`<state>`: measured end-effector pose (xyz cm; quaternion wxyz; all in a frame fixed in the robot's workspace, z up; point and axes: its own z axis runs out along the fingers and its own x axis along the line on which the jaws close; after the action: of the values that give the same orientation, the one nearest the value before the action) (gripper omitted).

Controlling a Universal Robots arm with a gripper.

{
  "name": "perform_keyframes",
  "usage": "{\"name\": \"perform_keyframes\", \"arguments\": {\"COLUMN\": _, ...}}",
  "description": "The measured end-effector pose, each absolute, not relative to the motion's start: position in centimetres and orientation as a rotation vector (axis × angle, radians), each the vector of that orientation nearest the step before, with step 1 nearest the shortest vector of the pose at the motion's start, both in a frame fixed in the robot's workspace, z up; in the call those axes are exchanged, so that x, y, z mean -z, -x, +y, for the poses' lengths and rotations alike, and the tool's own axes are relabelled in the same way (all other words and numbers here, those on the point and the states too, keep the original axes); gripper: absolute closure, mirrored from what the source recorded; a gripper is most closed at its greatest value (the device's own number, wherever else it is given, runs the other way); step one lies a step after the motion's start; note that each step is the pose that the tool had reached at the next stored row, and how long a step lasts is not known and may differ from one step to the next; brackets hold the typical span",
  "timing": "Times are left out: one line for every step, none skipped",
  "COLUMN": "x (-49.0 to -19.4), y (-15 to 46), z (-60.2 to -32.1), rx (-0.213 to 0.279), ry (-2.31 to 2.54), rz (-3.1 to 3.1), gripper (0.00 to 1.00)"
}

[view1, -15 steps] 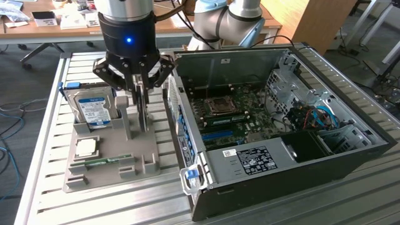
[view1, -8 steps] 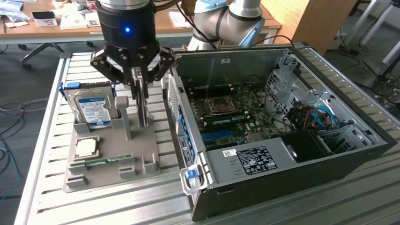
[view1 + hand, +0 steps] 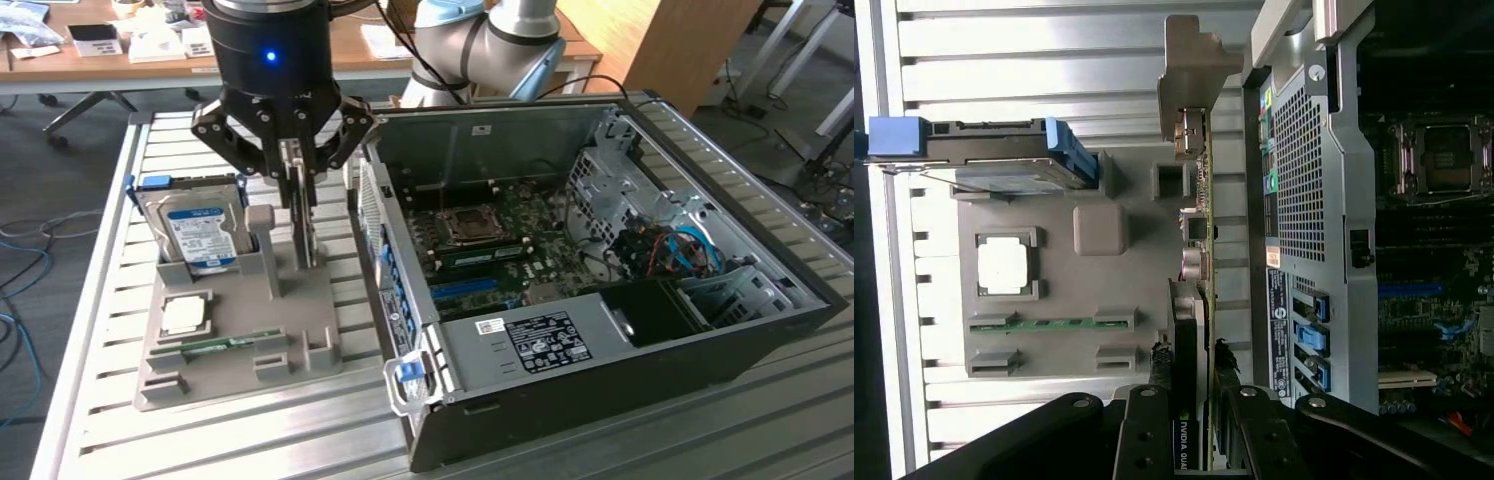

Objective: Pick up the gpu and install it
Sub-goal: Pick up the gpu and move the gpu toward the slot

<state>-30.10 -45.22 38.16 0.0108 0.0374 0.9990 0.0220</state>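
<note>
I have the gripper (image 3: 304,195) pinching the gpu (image 3: 1204,230) by its upper edge, one finger on each face. The card hangs on edge straight below the hand, over the grey holder (image 3: 287,340), with its silver bracket (image 3: 1189,70) at one end. I cannot tell whether its lower edge still sits in the slot. The open computer case (image 3: 801,330) is just beside the hand. The hard drive (image 3: 200,230) stands on the hand's other side.

On table (image 3: 174,440), parts holder (image 3: 234,370): hard drive (image 3: 200,230) far end, CPU (image 3: 183,315) middle, memory stick (image 3: 214,346) nearer; gpu (image 3: 1189,330) along side facing computer case (image 3: 601,400).
</note>
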Motion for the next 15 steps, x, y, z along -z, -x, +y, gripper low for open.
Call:
{"name": "perform_keyframes", "arguments": {"x": -38.2, "y": 30.1, "z": -45.2, "rx": -0.069, "ry": -0.117, "rz": 3.117, "gripper": 0.73}}
{"name": "perform_keyframes", "arguments": {"x": -38.2, "y": 30.1, "z": -45.2, "rx": -0.069, "ry": -0.117, "rz": 3.117, "gripper": 0.73}}
{"name": "perform_keyframes", "arguments": {"x": -38.3, "y": 30.1, "z": -45.2, "rx": -0.068, "ry": -0.117, "rz": 3.117, "gripper": 0.73}}
{"name": "perform_keyframes", "arguments": {"x": -38.3, "y": 30.1, "z": -45.2, "rx": -0.068, "ry": -0.117, "rz": 3.117, "gripper": 0.73}}
{"name": "perform_keyframes", "arguments": {"x": -38.4, "y": 30.1, "z": -45.2, "rx": -0.068, "ry": -0.117, "rz": 3.117, "gripper": 0.73}}
{"name": "perform_keyframes", "arguments": {"x": -38.6, "y": 30.1, "z": -45.2, "rx": -0.069, "ry": -0.117, "rz": 3.117, "gripper": 0.73}}
{"name": "perform_keyframes", "arguments": {"x": -38.7, "y": 30.1, "z": -45.2, "rx": -0.069, "ry": -0.117, "rz": 3.117, "gripper": 0.73}}
{"name": "perform_keyframes", "arguments": {"x": -39.0, "y": 30.1, "z": -45.2, "rx": -0.069, "ry": -0.117, "rz": 3.117, "gripper": 0.73}}
{"name": "perform_keyframes", "arguments": {"x": -39.2, "y": 30.1, "z": -45.2, "rx": -0.068, "ry": -0.117, "rz": 3.117, "gripper": 0.73}}
{"name": "perform_keyframes", "arguments": {"x": -39.4, "y": 30.1, "z": -45.2, "rx": -0.069, "ry": -0.117, "rz": 3.117, "gripper": 0.73}}
{"name": "perform_keyframes", "arguments": {"x": -39.7, "y": 30.1, "z": -45.2, "rx": -0.069, "ry": -0.117, "rz": 3.117, "gripper": 0.73}}
{"name": "perform_keyframes", "arguments": {"x": -39.9, "y": 30.1, "z": -45.2, "rx": -0.069, "ry": -0.117, "rz": 3.117, "gripper": 0.73}}
{"name": "perform_keyframes", "arguments": {"x": -40.2, "y": 30.1, "z": -45.2, "rx": -0.069, "ry": -0.117, "rz": 3.117, "gripper": 0.73}}
{"name": "perform_keyframes", "arguments": {"x": -40.4, "y": 30.1, "z": -45.2, "rx": -0.069, "ry": -0.117, "rz": 3.117, "gripper": 0.73}}
{"name": "perform_keyframes", "arguments": {"x": -40.6, "y": 30.1, "z": -45.2, "rx": -0.069, "ry": -0.117, "rz": 3.117, "gripper": 0.73}}
